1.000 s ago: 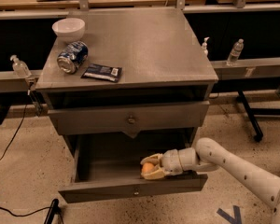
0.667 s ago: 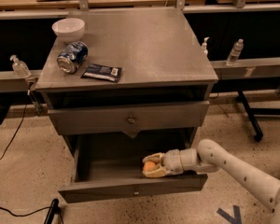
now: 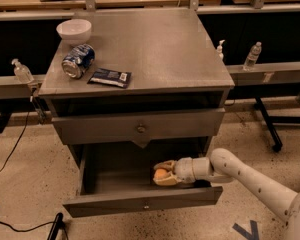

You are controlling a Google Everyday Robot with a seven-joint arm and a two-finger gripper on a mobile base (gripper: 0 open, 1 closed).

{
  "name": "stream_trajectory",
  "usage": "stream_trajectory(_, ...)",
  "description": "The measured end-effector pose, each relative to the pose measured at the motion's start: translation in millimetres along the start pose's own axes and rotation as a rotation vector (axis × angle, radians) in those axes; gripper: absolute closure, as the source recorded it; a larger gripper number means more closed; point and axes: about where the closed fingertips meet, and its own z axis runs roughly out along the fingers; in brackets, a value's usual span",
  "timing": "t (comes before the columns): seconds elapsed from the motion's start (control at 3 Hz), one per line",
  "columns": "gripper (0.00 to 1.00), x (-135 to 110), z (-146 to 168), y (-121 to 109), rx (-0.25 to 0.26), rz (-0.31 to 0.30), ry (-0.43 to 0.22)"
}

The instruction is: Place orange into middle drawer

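Note:
The middle drawer [image 3: 140, 204] is pulled open below the closed upper drawer front [image 3: 140, 128]. My gripper [image 3: 159, 174] reaches in from the right, low inside the open drawer at its right half. It is shut on the orange [image 3: 161, 174], a small round orange fruit seen between the pale fingers [image 3: 164, 165]. Whether the orange touches the drawer floor cannot be told.
On the cabinet top [image 3: 155, 49] stand a white bowl [image 3: 74, 30], a blue soda can [image 3: 78, 61] lying on its side and a dark snack packet [image 3: 109, 77]. Spray and water bottles [image 3: 252, 56] hang on rails to both sides. A cable [image 3: 10, 154] runs over the floor at left.
The arm and orange have stayed in nearly the same place inside the drawer; nothing else has moved.

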Motion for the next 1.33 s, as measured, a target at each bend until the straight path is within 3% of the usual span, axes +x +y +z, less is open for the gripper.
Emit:
stream_trajectory(0.67,1.00,7,-13,-16,0.036,-0.078,0.033)
stream_trajectory(1.0,0.79,22,-12,-31,0.046,-0.095,0.111)
stream_trajectory(1.33,0.48,25,-13,-45,0.101,-0.071,0.113)
